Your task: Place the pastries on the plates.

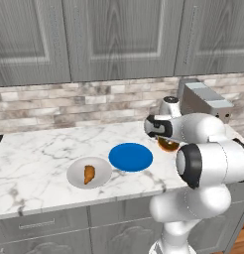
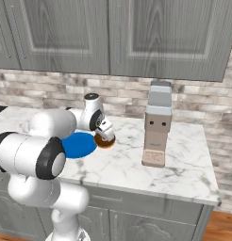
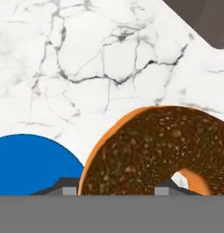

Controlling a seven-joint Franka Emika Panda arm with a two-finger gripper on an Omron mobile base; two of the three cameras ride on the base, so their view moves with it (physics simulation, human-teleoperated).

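The brown ring doughnut (image 3: 155,145) with dark glaze is held above the marble counter just right of the bright blue plate (image 1: 130,157), which holds nothing. My gripper (image 2: 106,135) is closed on the ring's left half, with one fingertip outside it and one in the hole. In the left base view the arm hides only the upper part of the doughnut (image 1: 167,145). The orange-brown croissant (image 1: 89,173) rests on the pale grey-white plate (image 1: 74,174), left of the blue plate (image 2: 80,144).
A grey coffee machine (image 2: 158,124) stands on the counter to the right of the doughnut, and its dark base (image 3: 209,22) edges into the hand view. Brick backsplash and grey cabinets rise behind. The counter's front edge (image 1: 69,206) runs just below the plates.
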